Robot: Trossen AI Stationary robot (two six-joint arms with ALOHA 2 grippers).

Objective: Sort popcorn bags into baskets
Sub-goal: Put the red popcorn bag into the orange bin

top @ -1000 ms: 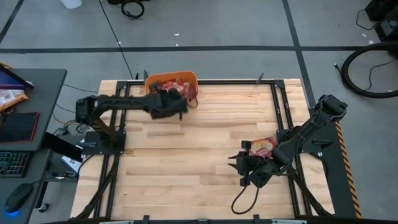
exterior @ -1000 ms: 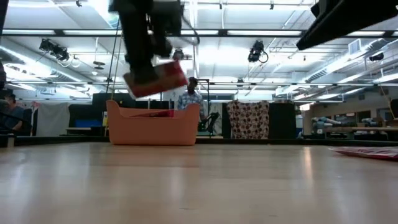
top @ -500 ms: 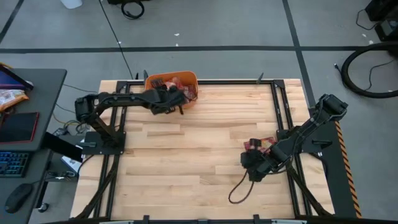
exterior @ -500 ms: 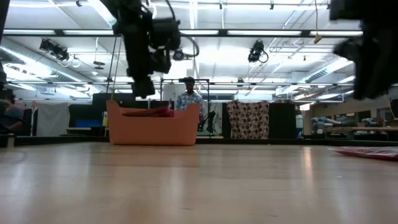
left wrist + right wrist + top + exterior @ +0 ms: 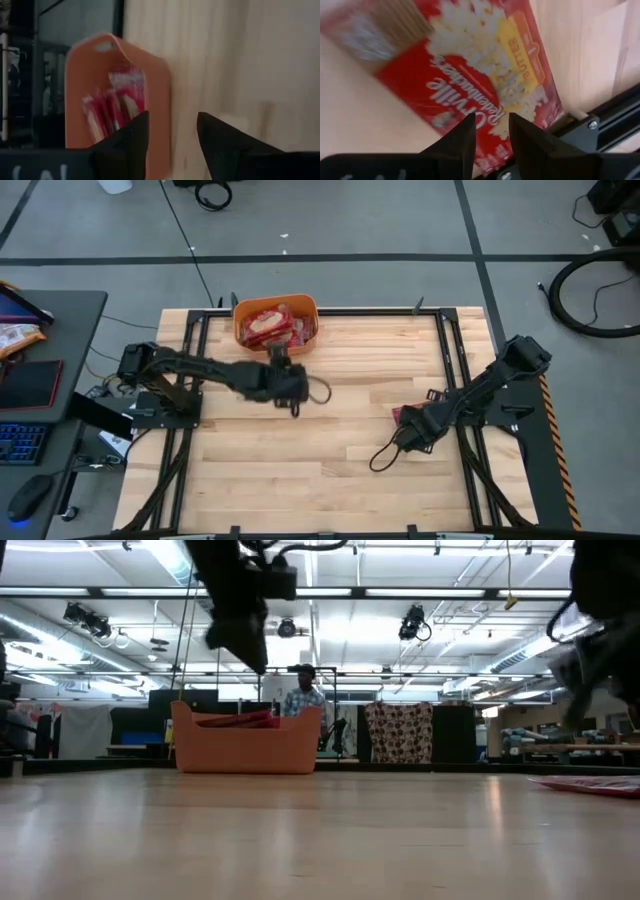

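My left claw (image 5: 291, 387) is hanging left of centre in the high view, fingers spread and carrying nothing, just below the orange basket (image 5: 241, 309). That basket is sitting at the top edge of the worktop (image 5: 330, 440), holding red popcorn bags (image 5: 272, 323). At centre-right, my right claw (image 5: 410, 432) is hovering with fingers parted over a lone popcorn bag (image 5: 485, 75) lying flat.
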